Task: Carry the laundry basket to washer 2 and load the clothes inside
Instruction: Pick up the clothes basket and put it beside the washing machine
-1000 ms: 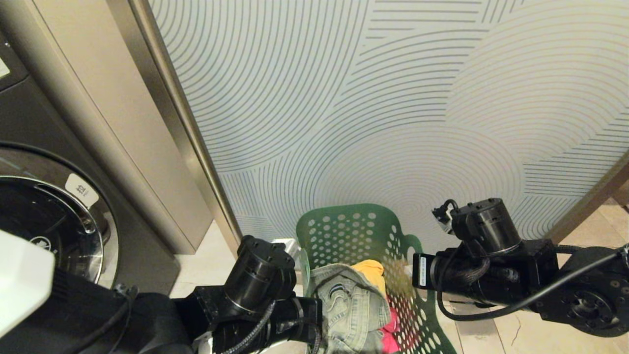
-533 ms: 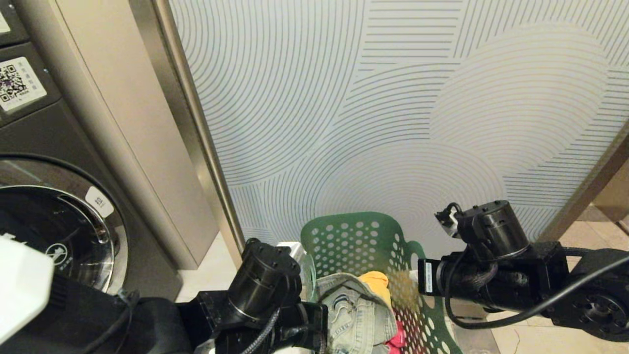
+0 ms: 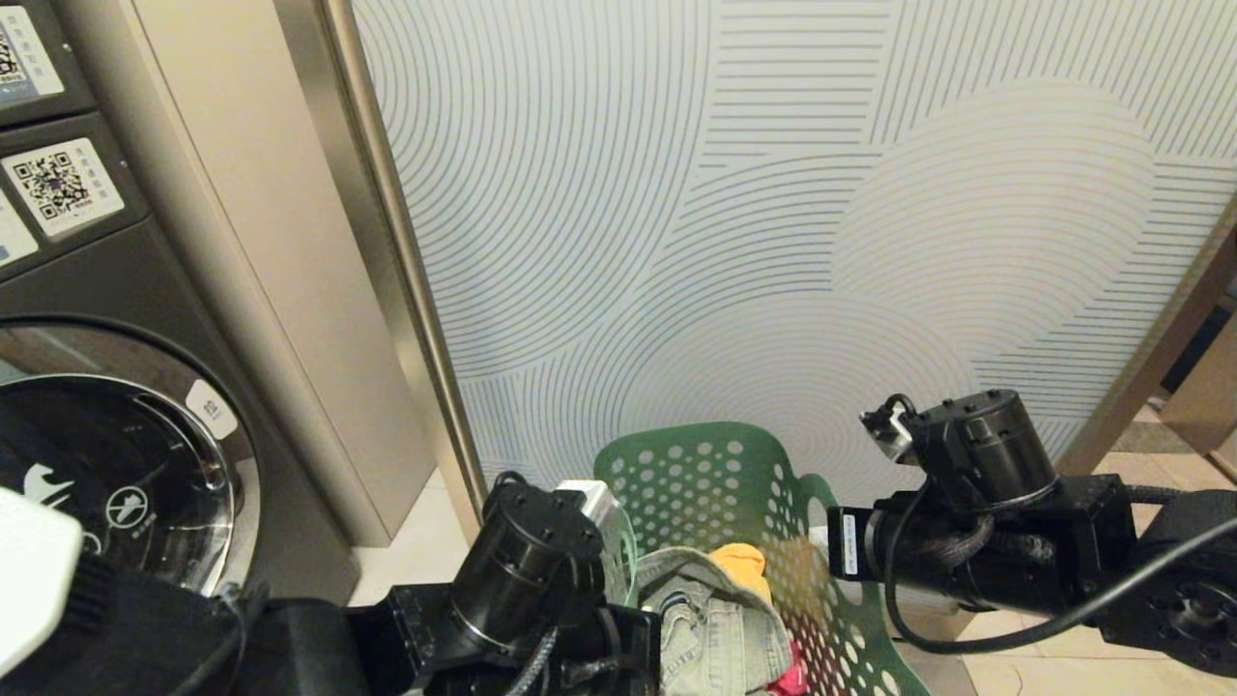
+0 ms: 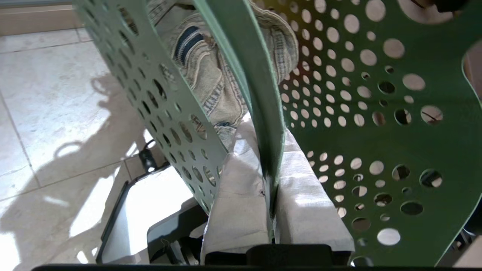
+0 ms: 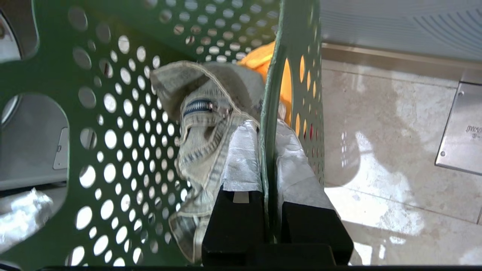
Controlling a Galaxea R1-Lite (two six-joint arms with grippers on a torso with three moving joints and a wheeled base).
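Tools left [image 4: 269, 165] and right [image 5: 268, 150] clamp basket [image 3: 715, 474] rims; patterned wall [image 3: 773, 242] ahead.

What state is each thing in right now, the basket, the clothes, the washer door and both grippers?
laundry basket: held by both side walls
clothes: piled in the basket
washer door: closed
left gripper: shut on the basket wall
right gripper: shut on the opposite wall
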